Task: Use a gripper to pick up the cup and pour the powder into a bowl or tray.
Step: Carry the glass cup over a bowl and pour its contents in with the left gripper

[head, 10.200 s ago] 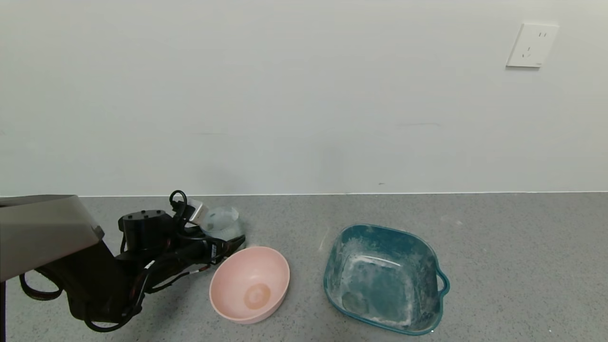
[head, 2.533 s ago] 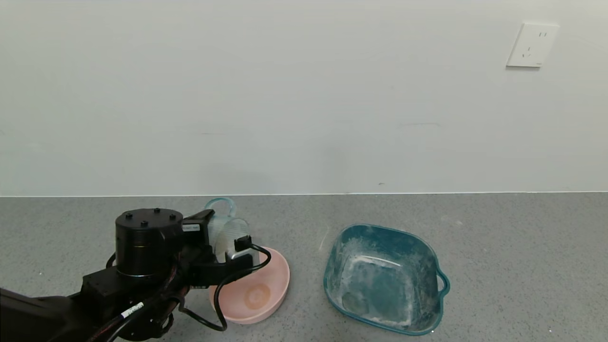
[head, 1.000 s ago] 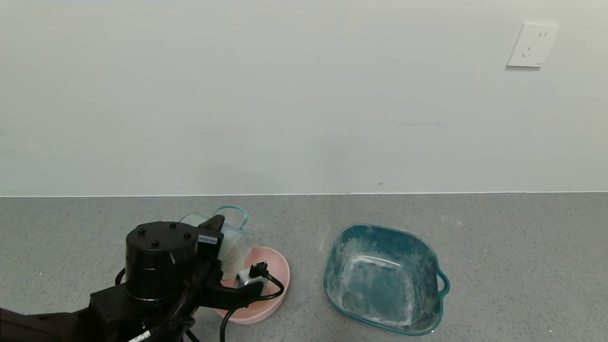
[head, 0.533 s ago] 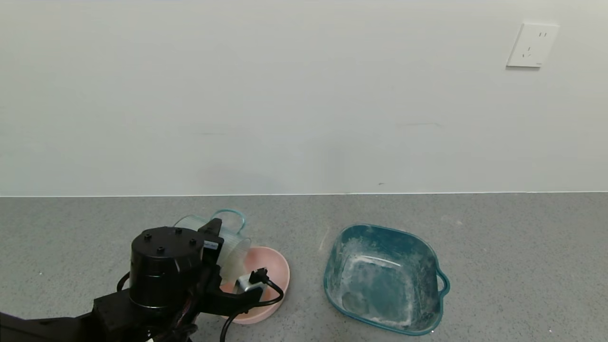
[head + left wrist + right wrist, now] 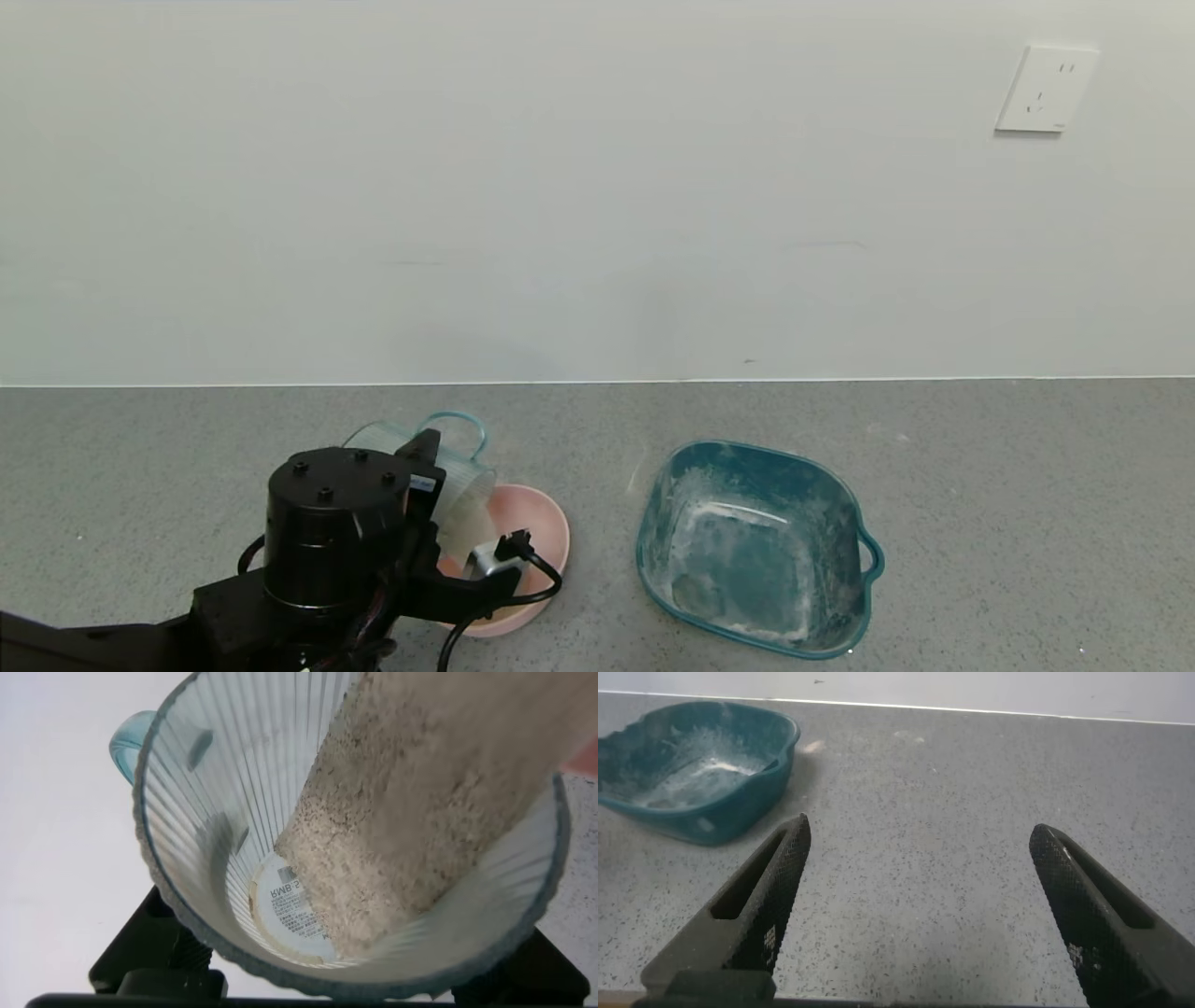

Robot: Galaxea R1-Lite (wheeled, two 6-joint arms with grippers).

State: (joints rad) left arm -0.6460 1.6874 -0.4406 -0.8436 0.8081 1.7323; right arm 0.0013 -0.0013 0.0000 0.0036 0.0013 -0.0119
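A: Starting at the left, what is the left gripper [image 5: 439,509] doing?

B: It is closed around the cup [image 5: 446,476], which it holds tipped well over on its side, mouth aimed down at the bowl [image 5: 541,532]. The cup's thin loop handle sticks up on the far side. The black cylindrical wrist sits nearest the camera and covers the near-left part of the bowl.

A: And the powder?

B: In the left wrist view the powder [image 5: 411,831] lies as a thick beige band along the ribbed inner wall of the cup [image 5: 243,821], running from the labelled base out past the rim. Whether any has landed in the bowl cannot be told from the head view, since the gripper hides much of its inside.

A: What sits farther right?

B: The teal tray [image 5: 845,523] rests on the grey tabletop [image 5: 1027,523], apart from the bowl, its floor smeared with white dust and its handle pointing right. A white wall socket [image 5: 1046,89] is mounted high on the wall.

A: The right gripper [image 5: 920,905]?

B: Seen only in its own wrist view: fingers spread wide, holding nothing, above bare tabletop [image 5: 952,831] with the tray [image 5: 738,803] off to one side.
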